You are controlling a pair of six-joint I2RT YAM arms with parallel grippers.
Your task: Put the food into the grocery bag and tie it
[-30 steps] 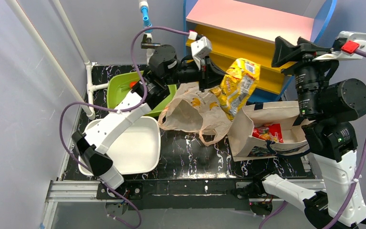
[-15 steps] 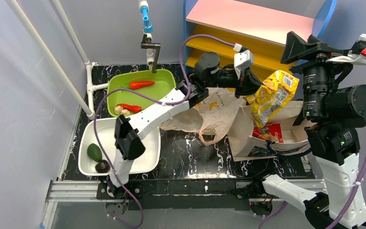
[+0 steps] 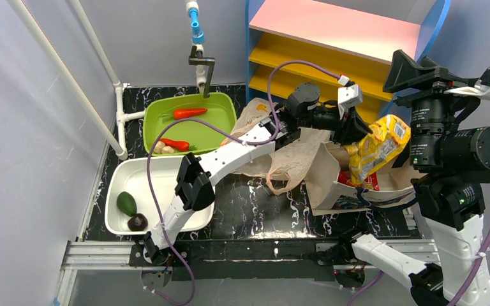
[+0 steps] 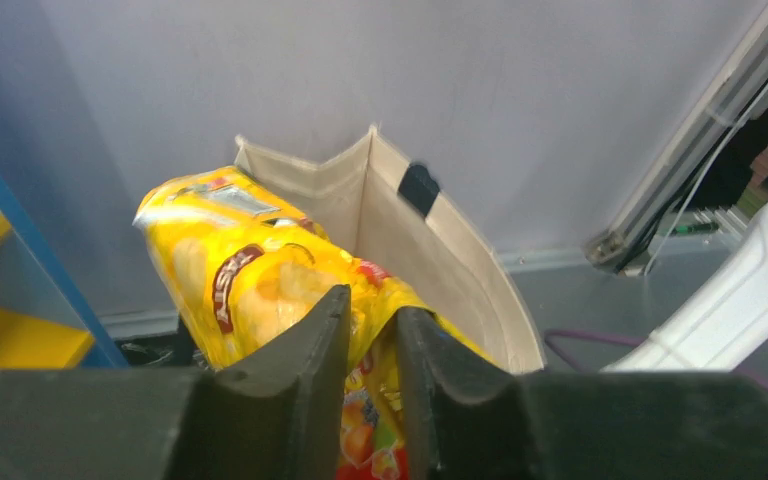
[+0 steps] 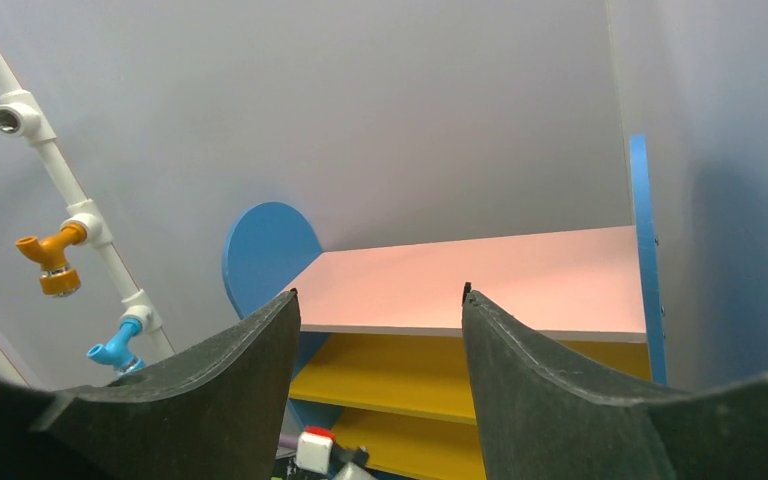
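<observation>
My left gripper (image 3: 357, 129) is opening to let go of the crinkly yellow packet (image 3: 380, 145) above the open mouth of the stiff cream canvas tote (image 3: 327, 182). In the left wrist view the packet is at the gripper's fingers, with the tote's wall (image 4: 440, 250) behind it. The translucent beige grocery bag (image 3: 281, 153) lies crumpled left of the tote, under my left arm. Two orange-red vegetables (image 3: 190, 113) (image 3: 175, 143) lie in the green bin (image 3: 224, 102). A dark green fruit (image 3: 126, 203) and a dark brown ball (image 3: 137, 222) sit in the white tub (image 3: 166, 167). My right gripper (image 3: 390, 73) (image 5: 380, 292) is raised, open and empty.
A red packet (image 3: 371, 182) lies inside the tote. A pink and yellow shelf unit with blue sides (image 3: 332, 35) stands at the back right. A tap (image 3: 199, 60) and white pipes (image 3: 118, 89) stand behind the green bin.
My left arm has swung to the right with the yellow packet, from above the grocery bag to above the canvas tote, uncovering the bin and the tub. The right arm rose slightly.
</observation>
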